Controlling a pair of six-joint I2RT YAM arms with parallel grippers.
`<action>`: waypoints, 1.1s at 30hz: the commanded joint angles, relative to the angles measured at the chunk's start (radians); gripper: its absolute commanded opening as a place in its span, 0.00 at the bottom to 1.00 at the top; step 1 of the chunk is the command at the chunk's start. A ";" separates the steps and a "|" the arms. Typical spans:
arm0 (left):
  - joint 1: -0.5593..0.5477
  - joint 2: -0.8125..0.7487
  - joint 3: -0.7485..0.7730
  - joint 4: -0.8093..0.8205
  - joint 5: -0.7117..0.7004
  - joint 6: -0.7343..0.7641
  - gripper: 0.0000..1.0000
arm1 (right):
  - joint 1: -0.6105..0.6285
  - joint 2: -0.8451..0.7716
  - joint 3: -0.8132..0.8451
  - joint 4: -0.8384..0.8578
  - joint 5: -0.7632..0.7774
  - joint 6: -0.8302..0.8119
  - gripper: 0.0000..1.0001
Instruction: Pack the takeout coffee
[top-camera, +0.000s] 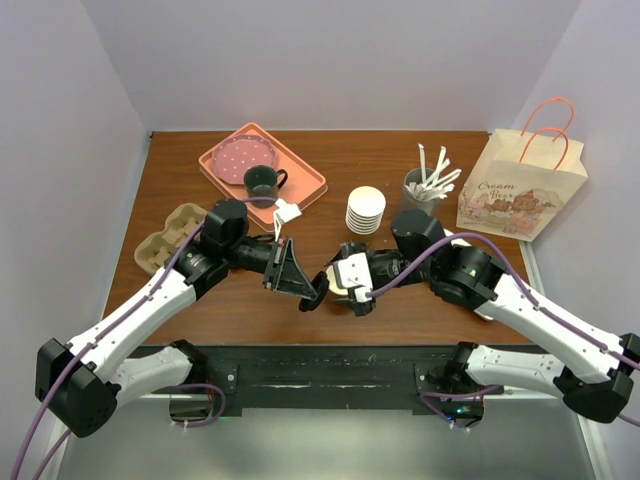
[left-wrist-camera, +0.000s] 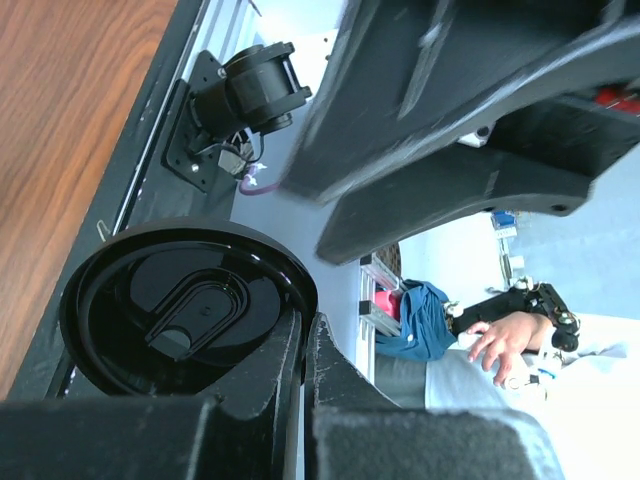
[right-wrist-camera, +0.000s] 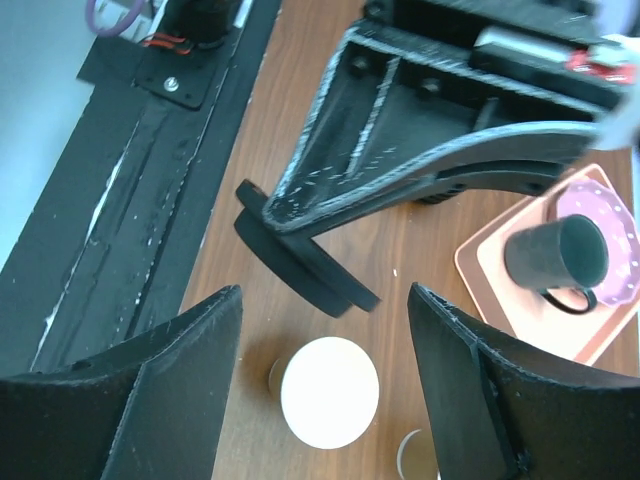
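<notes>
**Operator:** Where is the lid?

**Spotter:** Your left jaws are pinched almost fully closed on the rim of the round black plastic sip lid (left-wrist-camera: 190, 305). You hold it tilted in the air over the near part of the brown wooden table (top-camera: 400, 150), between your two arms.

**Operator:** And the cup?

**Spotter:** The small round paper cup (right-wrist-camera: 330, 392) stands upright on the table, its top showing white. In your right wrist view it sits low between your right fingers (right-wrist-camera: 150, 400). The lid is just beyond it and apart from it. From above, I cannot tell the colour of its wall.

**Operator:** The right jaws?

**Spotter:** They are spread wide and grip nothing. A gap shows on each side of the cup.

**Operator:** What else is out there?

**Spotter:** At your far left, a salmon-pink rectangular tray (top-camera: 305, 185) carries a dark green handled mug (top-camera: 262, 182) and a pink dotted plate (top-camera: 240, 158). A stack of white paper cups (top-camera: 366, 210) stands mid-table, just beside a grey pot of white stirrers (top-camera: 420, 188). A kraft paper bag with orange handles (top-camera: 520, 190) stands at your far right, and a brown pulp cup carrier (top-camera: 170, 238) lies by the left edge.
</notes>
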 joint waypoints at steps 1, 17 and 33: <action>-0.017 0.016 0.061 -0.016 0.072 -0.031 0.00 | 0.008 0.011 -0.021 0.001 -0.073 -0.077 0.70; -0.031 0.061 0.073 0.039 0.104 -0.090 0.00 | 0.039 0.037 -0.067 0.024 -0.050 -0.171 0.50; 0.133 0.199 0.296 -0.236 -0.140 0.159 0.54 | 0.056 0.012 -0.082 0.056 -0.157 0.097 0.02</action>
